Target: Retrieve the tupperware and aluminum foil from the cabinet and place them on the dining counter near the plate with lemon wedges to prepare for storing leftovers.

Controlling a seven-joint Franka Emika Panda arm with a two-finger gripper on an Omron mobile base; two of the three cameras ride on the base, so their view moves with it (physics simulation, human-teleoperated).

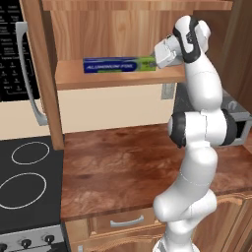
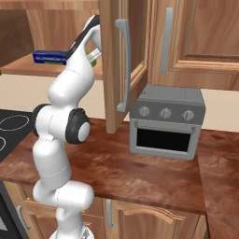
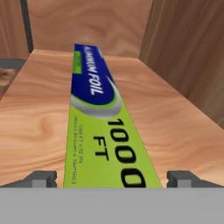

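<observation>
The aluminum foil lies lengthwise on the plank shelf of the open cabinet, its green end toward the arm. In the hand view the blue and green carton runs straight away from me. My gripper is open and straddles the green end, with one fingertip left of it and the other on the right, a small gap on each side. From the left base view the gripper sits at the carton's right end. The tupperware and the dining counter are out of view.
The cabinet door hangs open just right of the arm. A grey toaster oven stands on the wood worktop below. A black stove and microwave are to the left. The cabinet's side wall is close on the right.
</observation>
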